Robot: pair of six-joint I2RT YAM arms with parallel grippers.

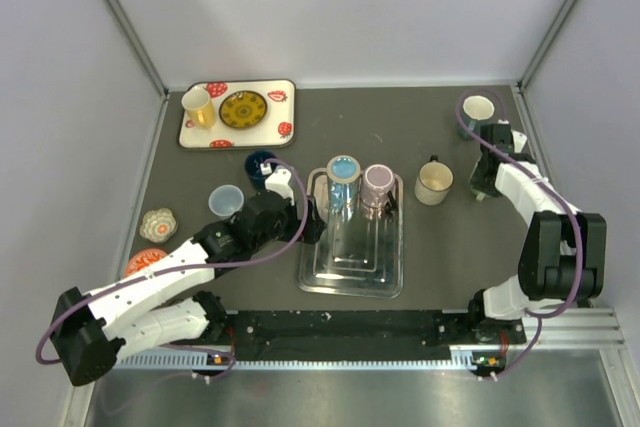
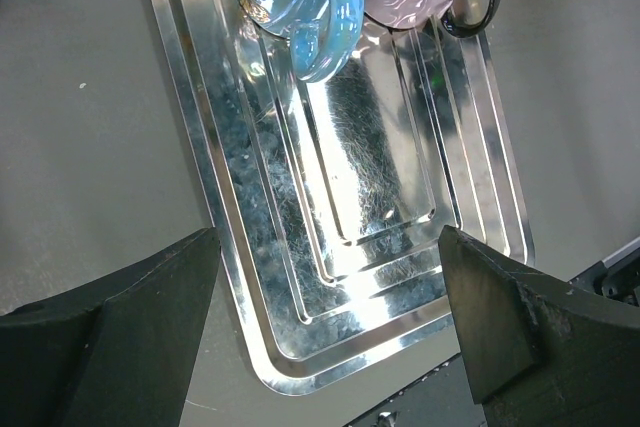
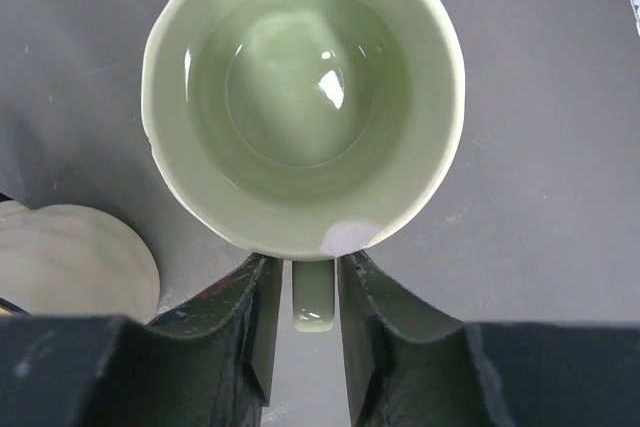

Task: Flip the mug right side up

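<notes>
Right claw (image 3: 305, 269) straddles mug (image 3: 300, 97) handle on grey table (image 3: 550, 147).

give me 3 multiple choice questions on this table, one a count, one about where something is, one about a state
1. How many mugs stand on the metal tray?
A) one
B) two
C) four

2. Where is the yellow cup?
A) on the metal tray
B) on the strawberry tray
C) on the bare table

3. How does the green mug sit?
A) upside down
B) on its side
C) upright, mouth up

Answers:
1 B: only the blue mug and the pink mug are on it.
2 B: the top view shows it there, beside the yellow plate.
3 C: the right wrist view looks straight down into its empty inside.
</notes>
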